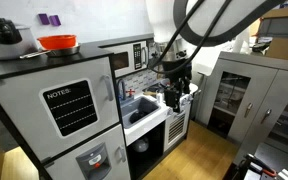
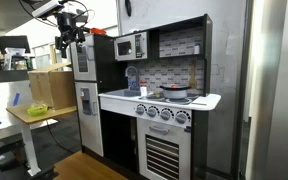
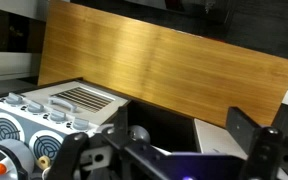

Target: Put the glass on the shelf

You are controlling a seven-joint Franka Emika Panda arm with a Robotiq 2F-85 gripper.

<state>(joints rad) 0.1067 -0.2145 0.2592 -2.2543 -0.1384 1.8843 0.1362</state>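
**Glass on the bench, end effector released above it**

The glass (image 2: 132, 78), small and hard to make out, stands on the toy kitchen's bench (image 2: 116, 97), lower than the end effector (image 2: 69, 40) and well apart from it. The shelf (image 2: 181, 22), joined to the microwave (image 2: 131, 45), lies beyond the glass, at about the end effector's height. In the wrist view the fingers (image 3: 69, 150) stand spread wide with nothing between them, over the oven front (image 3: 79, 100) and the wooden floor (image 3: 164, 60).

This looks like a lab or office room, since a toy kitchen (image 2: 164, 140) stands beside a work desk (image 2: 34, 113), a monitor (image 2: 12, 44), a cardboard box (image 2: 49, 88) and a grey metal cabinet (image 1: 242, 90).
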